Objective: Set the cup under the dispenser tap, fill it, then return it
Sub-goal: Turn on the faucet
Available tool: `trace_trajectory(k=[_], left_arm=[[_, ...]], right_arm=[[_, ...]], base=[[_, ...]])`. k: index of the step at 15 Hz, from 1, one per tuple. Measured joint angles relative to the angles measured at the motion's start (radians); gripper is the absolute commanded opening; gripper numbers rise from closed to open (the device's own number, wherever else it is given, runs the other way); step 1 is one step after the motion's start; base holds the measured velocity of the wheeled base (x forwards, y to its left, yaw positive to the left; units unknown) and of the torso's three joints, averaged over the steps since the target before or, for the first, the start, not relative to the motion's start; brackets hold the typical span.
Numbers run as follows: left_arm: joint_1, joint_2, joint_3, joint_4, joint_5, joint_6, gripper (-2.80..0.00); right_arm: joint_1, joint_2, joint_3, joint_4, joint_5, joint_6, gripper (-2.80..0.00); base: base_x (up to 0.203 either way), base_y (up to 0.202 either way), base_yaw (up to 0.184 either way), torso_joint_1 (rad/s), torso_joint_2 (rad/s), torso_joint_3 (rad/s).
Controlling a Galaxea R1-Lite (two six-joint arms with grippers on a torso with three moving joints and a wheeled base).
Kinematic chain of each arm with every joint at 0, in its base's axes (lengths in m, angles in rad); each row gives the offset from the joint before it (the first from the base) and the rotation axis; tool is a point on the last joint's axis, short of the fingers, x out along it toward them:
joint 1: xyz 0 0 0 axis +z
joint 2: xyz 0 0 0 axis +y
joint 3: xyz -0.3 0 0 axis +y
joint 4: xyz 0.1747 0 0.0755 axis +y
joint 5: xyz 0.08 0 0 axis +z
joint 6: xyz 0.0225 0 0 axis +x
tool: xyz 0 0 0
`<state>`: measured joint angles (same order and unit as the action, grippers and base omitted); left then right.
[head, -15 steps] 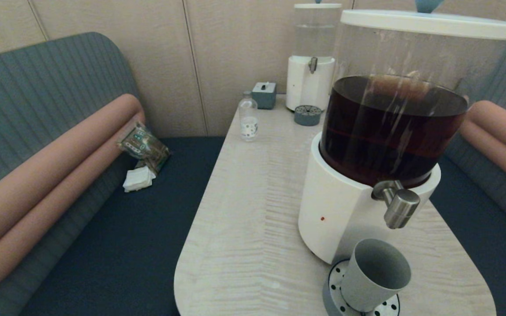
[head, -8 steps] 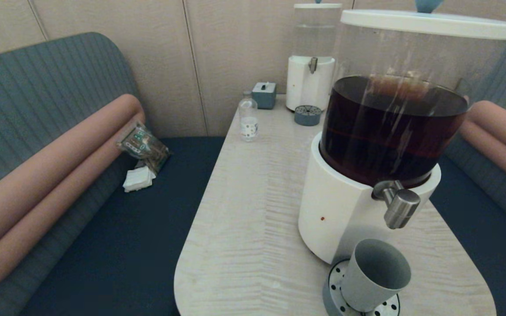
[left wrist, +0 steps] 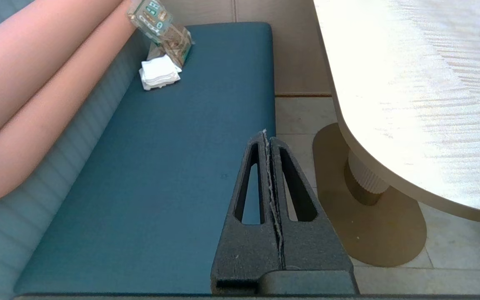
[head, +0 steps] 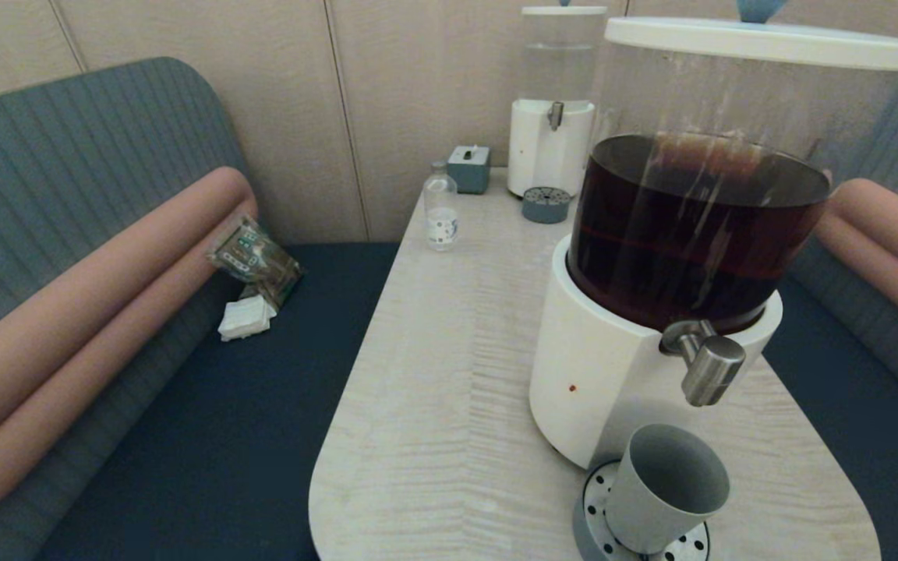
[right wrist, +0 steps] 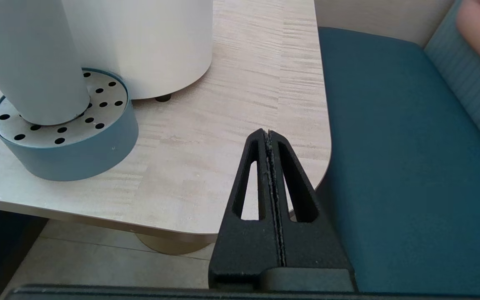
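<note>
The grey-green cup (head: 663, 487) stands upright on the perforated drip tray (head: 594, 506) at the table's near edge, right below the brushed-steel dispenser tap (head: 708, 365) of the big white-based dispenser (head: 605, 374) with dark brown liquid. In the right wrist view the cup (right wrist: 27, 62) sits on the drip tray (right wrist: 77, 146). My right gripper (right wrist: 268, 133) is shut and empty, low beside the table's near right corner, apart from the cup. My left gripper (left wrist: 266, 134) is shut and empty over the blue bench seat left of the table. Neither arm shows in the head view.
A smaller clear-liquid dispenser (head: 552, 117), its drip tray (head: 546, 205), a small grey box (head: 468, 168) and a clear labelled bottle (head: 441, 209) stand at the table's far end. A snack packet (head: 254, 261) and white napkins (head: 246, 318) lie on the left bench. Benches flank the table (head: 433, 405).
</note>
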<state>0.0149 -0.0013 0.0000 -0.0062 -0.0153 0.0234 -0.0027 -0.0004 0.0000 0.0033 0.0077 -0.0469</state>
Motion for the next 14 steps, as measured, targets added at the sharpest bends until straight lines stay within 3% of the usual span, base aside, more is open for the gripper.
trace_trajectory(k=[4, 6, 10, 14], left_arm=[[0.000, 0.000, 0.000, 0.001, 0.000, 0.000, -2.80], [0.000, 0.000, -0.001, 0.001, 0.000, 0.000, -2.80], [0.000, 0.000, -0.001, 0.000, 0.000, 0.000, -2.80], [0.000, 0.000, -0.001, 0.001, 0.000, -0.001, -2.80]], right_arm=[[0.001, 0.000, -0.003, -0.005, -0.006, 0.001, -2.80], [0.001, 0.000, -0.086, 0.013, -0.011, 0.003, -2.80], [0.001, 0.112, -0.471, 0.127, 0.017, 0.031, -2.80], [0.002, 0.442, -0.844, 0.183, 0.087, 0.083, -2.80]], base=[[0.000, 0.000, 0.000, 0.000, 0.00, 0.000], [0.000, 0.000, 0.000, 0.000, 0.00, 0.000], [0.000, 0.000, 0.000, 0.000, 0.00, 0.000], [0.000, 0.000, 0.000, 0.000, 0.00, 0.000]])
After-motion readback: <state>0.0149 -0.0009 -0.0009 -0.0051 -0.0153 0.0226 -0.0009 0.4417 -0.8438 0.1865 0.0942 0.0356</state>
